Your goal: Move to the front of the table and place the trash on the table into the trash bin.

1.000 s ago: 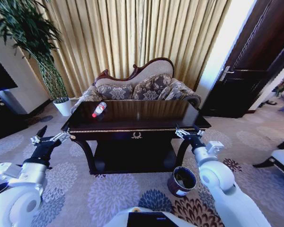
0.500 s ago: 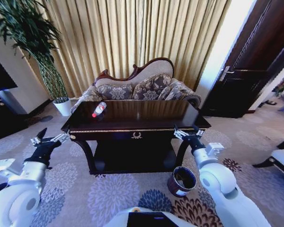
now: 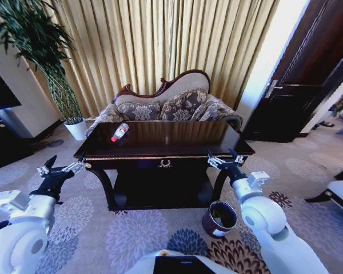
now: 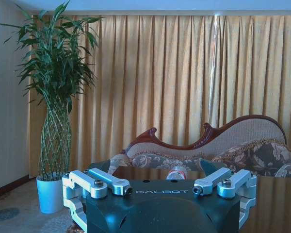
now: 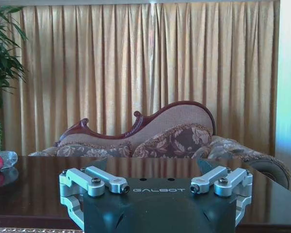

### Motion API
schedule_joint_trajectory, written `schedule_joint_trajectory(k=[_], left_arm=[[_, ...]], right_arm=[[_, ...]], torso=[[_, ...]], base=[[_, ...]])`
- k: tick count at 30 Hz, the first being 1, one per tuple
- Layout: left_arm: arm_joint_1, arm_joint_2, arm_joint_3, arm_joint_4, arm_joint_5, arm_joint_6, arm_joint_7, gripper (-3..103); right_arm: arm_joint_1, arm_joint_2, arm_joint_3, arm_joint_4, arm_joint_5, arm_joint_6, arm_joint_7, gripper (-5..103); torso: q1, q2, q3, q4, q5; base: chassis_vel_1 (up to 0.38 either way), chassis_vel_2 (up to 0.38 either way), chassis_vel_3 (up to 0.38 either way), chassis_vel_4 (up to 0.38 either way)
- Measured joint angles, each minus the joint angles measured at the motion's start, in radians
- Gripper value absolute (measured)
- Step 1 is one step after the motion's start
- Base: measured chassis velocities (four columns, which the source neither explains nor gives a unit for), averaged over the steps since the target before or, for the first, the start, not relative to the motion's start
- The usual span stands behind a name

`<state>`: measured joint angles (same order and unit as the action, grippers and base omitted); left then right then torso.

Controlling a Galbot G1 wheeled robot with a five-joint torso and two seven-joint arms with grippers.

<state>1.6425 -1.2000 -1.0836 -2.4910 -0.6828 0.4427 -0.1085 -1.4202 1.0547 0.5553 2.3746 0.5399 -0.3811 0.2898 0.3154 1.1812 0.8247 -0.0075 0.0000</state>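
From the head camera, the right end effector (image 3: 223,160) has crept slightly up and left over the past second, its fingers spread wide at the front right corner of the long glossy black-brown wooden desk (image 3: 177,140), while the left end effector (image 3: 57,170), equally wide and empty, hangs off the desk's front left corner much as before. The clear plastic bottle with a red label (image 3: 119,132) lies unmoved on its side at the desk's far left, well apart from both. The small round dark trash bin with a pale rim (image 3: 219,218) stands on the patterned carpet just below the right arm. In the left wrist view, the bottle (image 4: 176,172) lies beyond the spread left fingers (image 4: 110,182). In the right wrist view, the bottle (image 5: 1,160) lies far to one side of the wide right fingers (image 5: 107,181), with the desk (image 5: 262,194) ahead.
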Motion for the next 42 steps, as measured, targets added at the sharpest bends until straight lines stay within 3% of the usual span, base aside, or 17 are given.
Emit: schedule_joint_trajectory(k=[26,34,42], left_arm=[[0.001,-0.005,0.007,0.002,0.003,-0.007,0.009,100],[-0.002,-0.002,0.009,0.004,0.000,-0.007,0.007,100],[-0.040,0.055,0.000,0.029,-0.046,-0.004,-0.050,100]], right_arm=[[-0.010,-0.011,-0.013,-0.002,-0.026,-0.002,0.006,100],[-0.006,-0.011,-0.013,-0.005,0.010,0.028,0.010,100],[-0.003,-0.003,-0.014,-0.024,0.008,0.030,0.011,100]], torso=[[0.000,0.000,0.000,0.0000,0.0000],[0.001,0.000,0.000,0.0001,-0.0001],[0.000,0.000,0.000,0.0001,0.0000]], base=[[-0.123,0.118,0.116,-0.120],[-0.097,0.104,0.098,-0.103],[-0.004,0.008,0.006,-0.003]])
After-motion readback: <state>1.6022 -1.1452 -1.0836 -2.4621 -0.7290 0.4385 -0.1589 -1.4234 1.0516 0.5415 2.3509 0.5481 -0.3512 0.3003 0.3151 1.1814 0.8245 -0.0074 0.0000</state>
